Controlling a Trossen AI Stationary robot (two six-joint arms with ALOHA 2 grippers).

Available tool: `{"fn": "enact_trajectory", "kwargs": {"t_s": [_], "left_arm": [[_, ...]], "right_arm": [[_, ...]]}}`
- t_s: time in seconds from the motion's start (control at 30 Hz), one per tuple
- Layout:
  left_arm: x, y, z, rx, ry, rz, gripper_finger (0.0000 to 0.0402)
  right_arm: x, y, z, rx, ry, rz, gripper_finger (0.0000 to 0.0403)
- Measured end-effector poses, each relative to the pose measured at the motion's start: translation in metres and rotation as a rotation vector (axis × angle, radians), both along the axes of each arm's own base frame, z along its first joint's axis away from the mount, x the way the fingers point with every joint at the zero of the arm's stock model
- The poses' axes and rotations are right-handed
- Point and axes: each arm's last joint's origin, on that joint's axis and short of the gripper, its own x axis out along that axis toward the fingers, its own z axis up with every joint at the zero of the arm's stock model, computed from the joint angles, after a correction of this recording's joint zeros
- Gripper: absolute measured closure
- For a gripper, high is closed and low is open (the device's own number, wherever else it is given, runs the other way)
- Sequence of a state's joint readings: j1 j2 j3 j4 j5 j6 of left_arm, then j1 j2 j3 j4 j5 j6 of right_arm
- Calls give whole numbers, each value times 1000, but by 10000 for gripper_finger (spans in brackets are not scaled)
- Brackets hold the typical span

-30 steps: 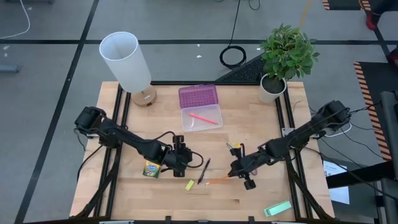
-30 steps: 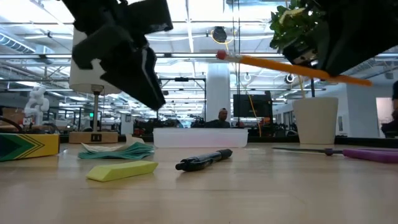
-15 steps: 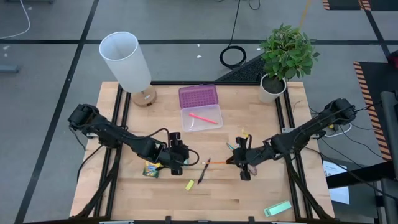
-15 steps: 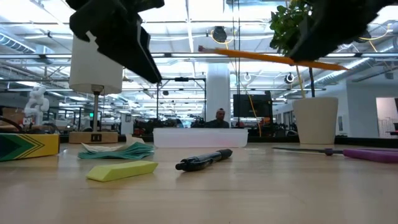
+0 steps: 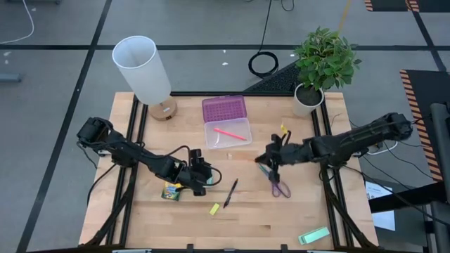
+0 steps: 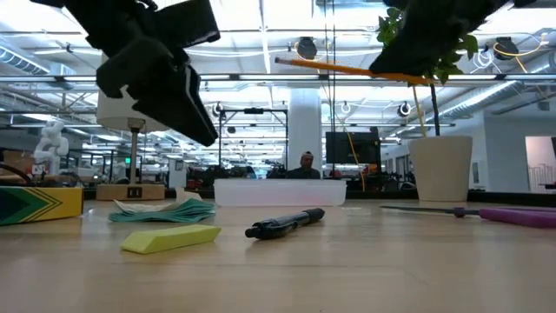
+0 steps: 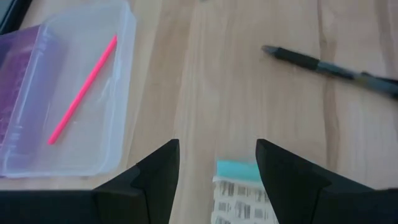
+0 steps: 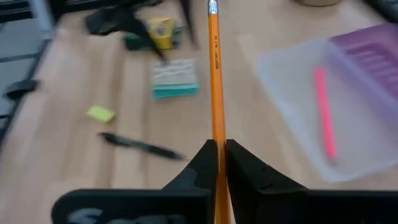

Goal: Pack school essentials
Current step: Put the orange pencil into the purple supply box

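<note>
the right gripper (image 8: 217, 155) has its two dark fingers pressed tight on the orange pencil (image 8: 216, 74), which is long and thin with a silver band near its far end. in the low view the orange pencil (image 6: 347, 69) hangs high in the air, nearly flat, tipped a little. from above, the right gripper (image 5: 270, 159) sits just to the right of the clear case (image 5: 242, 140). the left gripper (image 7: 214, 171) has its fingers apart with nothing between them, and it hangs over the small teal-edged packet (image 7: 239, 190). the pink pencil (image 7: 83, 89) lies slanted inside the clear case (image 7: 121, 74), whose purple lid (image 5: 224, 109) lies open behind it. the black pen (image 5: 230, 194) lies on the table (image 5: 295, 218) near the middle, and the tiny yellow block (image 5: 214, 209) is just beside it. the yellow-green crayon box (image 5: 171, 192) lies by the left gripper (image 5: 200, 176). the purple-handled scissors (image 5: 278, 185) lie on the table just in front of the right gripper. half a second ago the right gripper was lower on the table and the pencil's tip pointed toward the pen; now the gripper has moved up closer to the case, and the scissors show where the arm used to cover them. the left gripper has hardly moved.
</note>
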State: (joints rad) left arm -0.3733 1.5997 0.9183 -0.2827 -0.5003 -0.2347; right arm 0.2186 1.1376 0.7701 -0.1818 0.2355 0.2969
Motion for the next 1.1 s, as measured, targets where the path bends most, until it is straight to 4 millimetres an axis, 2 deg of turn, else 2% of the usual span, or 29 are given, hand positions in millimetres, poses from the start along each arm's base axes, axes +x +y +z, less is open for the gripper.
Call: {"fn": "enact_trajectory", "kwargs": {"t_s": [0.33, 0.67, 0.87, 1.1], "left_arm": [[5, -5, 4, -41, -54, -70, 186], [8, -7, 7, -43, -87, -94, 186], [9, -8, 8, -53, -96, -114, 186], [11, -10, 10, -65, -123, -133, 186]], "right_arm": [[15, -58, 34, -128, 14, -155, 390], [47, -105, 57, -175, 26, -143, 390], [74, -134, 42, -146, 86, -81, 390], [97, -158, -1, -68, 195, -71, 390]]}}
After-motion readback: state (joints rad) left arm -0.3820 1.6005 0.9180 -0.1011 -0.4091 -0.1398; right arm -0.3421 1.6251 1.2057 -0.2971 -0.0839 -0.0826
